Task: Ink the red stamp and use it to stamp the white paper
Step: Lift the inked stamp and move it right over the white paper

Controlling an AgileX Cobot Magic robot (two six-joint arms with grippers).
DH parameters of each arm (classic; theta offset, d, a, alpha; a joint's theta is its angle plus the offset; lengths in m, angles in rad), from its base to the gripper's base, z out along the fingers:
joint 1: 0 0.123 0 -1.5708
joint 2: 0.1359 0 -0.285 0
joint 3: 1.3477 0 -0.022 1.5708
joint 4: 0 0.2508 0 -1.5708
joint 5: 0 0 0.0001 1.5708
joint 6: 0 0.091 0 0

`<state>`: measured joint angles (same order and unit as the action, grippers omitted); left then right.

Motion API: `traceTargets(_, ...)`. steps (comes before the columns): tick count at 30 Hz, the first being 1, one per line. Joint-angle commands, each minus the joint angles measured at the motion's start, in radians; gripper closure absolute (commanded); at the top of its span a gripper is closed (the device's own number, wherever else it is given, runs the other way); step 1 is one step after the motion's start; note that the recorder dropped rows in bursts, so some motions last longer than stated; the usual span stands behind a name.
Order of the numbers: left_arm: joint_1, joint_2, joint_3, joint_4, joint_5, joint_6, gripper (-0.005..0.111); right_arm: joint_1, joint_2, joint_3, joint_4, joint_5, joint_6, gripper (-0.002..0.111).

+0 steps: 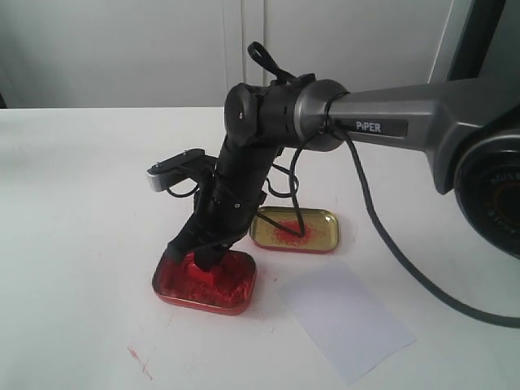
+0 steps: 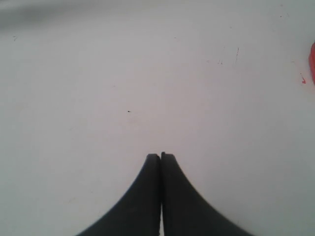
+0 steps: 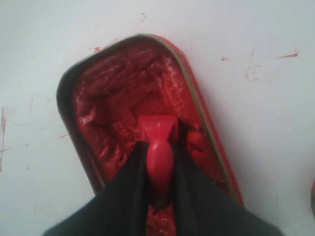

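Clamped on the rounded handle of the red stamp (image 3: 156, 125), the right gripper (image 3: 158, 147) is seen at lower centre-left of the exterior view, with the stamp's square base set in the red ink tin (image 1: 203, 303). The left gripper (image 2: 161, 157) is closed on nothing above bare tabletop (image 2: 98, 73). The white paper (image 1: 345, 321) lies at lower right, near the tin. The stamp is judged light, rigid and smooth, perhaps slick with paste. It is best held low on the handle, so the base is kept flat.
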<state>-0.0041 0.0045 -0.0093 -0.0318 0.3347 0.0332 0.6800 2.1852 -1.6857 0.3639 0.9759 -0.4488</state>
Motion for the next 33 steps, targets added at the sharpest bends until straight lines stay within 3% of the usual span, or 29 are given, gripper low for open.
traceTargets(1,0.002,-0.004,0.009,-0.004,0.007,-0.008,0.107,-0.008,-0.025,0.0,0.006,-0.007,-0.007,0.108)
traceTargets(15,0.002,-0.004,0.009,-0.004,0.007,-0.008,0.107,-0.008,-0.113,0.013,-0.022,-0.003,0.086,0.108)
traceTargets(21,0.002,-0.004,0.009,-0.004,0.007,-0.008,0.107,-0.008,-0.306,0.29,-0.128,-0.18,0.175,0.108)
traceTargets(33,0.002,-0.004,0.009,-0.004,0.007,-0.008,0.107,-0.013,-0.51,0.586,-0.298,-0.305,0.378,0.108)
